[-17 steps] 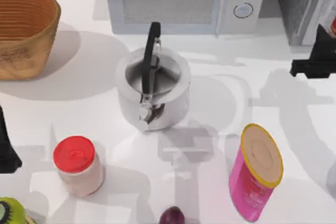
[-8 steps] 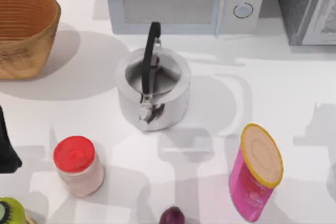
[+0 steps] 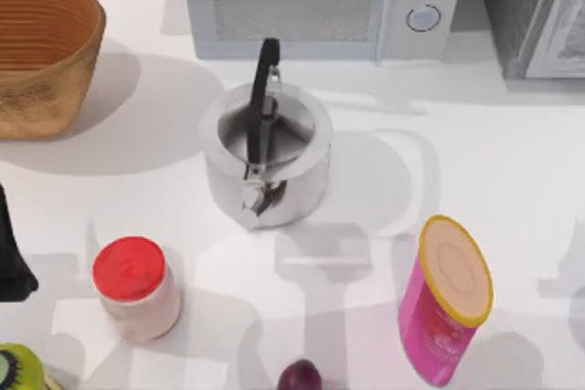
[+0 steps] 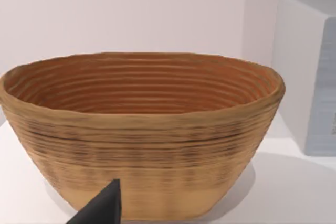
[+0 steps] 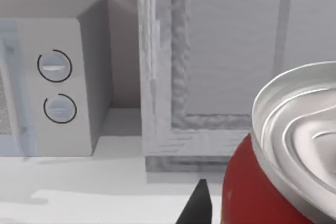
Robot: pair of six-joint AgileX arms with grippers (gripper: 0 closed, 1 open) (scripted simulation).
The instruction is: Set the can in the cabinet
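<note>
My right claw holds the can [image 5: 273,177] close before the cabinet [image 5: 220,51], just right of the microwave [image 5: 58,87] at the table's far right. My left arm [image 3: 11,253] sits parked at the left edge, facing the basket [image 4: 142,129]; its grip I cannot tell.

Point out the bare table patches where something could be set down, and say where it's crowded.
Bare room: between the kettle and the cabinet, below the microwave; also between the basket and the kettle. Crowded: the near edge, with the red-lidded jar, the pink canister and a dark purple thing between them.
</note>
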